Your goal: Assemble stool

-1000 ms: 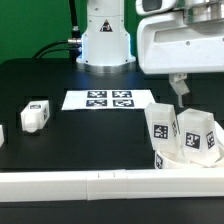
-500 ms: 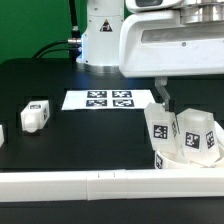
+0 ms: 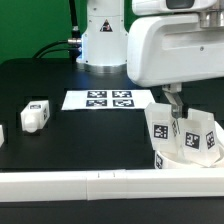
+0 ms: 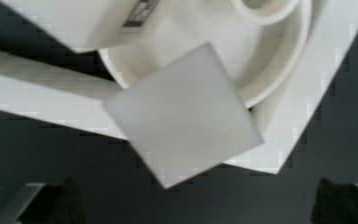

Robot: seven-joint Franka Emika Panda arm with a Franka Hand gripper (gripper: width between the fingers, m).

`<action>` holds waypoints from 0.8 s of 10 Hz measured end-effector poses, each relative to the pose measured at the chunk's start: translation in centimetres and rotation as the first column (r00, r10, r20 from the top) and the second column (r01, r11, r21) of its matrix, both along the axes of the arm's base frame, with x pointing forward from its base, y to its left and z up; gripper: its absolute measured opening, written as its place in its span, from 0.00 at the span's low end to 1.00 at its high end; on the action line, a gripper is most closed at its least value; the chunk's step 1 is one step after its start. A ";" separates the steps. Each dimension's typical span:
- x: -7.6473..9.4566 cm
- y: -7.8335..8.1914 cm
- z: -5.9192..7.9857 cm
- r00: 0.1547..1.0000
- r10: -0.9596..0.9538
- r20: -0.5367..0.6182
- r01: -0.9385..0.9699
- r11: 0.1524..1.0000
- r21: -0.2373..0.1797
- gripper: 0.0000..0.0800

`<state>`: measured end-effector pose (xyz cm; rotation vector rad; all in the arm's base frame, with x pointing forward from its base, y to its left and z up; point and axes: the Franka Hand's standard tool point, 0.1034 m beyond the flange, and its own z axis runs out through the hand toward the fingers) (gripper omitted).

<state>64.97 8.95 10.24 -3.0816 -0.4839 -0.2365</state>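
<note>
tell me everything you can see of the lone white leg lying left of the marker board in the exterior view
The leg is a short, chunky white block, plastic by its look, with a black-and-white square tag on its upper face. It rests on the black table toward the exterior view's left, clearly apart from the marker board. Only the table touches it. Another white piece shows at the picture's edge, separate from it. The wrist view does not show the leg.
</note>
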 end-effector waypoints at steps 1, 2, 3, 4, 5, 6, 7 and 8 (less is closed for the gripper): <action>0.0 -0.3 0.0 0.997 0.079 0.000 -0.079 0.997 -0.025 0.81; -0.1 -0.4 -0.2 0.992 0.122 -0.011 -0.122 0.992 -0.040 0.81; -0.7 -0.5 -1.1 0.986 0.160 -0.054 -0.163 0.985 -0.056 0.81; -0.7 -0.7 -1.9 0.977 0.201 -0.069 -0.206 0.976 -0.075 0.81; -0.8 -0.5 -2.5 0.980 0.182 -0.083 -0.188 0.979 -0.074 0.81; -1.0 -0.2 -3.2 0.984 0.161 -0.081 -0.167 0.983 -0.073 0.81; -1.0 0.1 -3.5 0.986 0.152 -0.075 -0.157 0.985 -0.073 0.81; -1.0 -0.1 -3.5 0.987 0.144 -0.074 -0.149 0.986 -0.072 0.81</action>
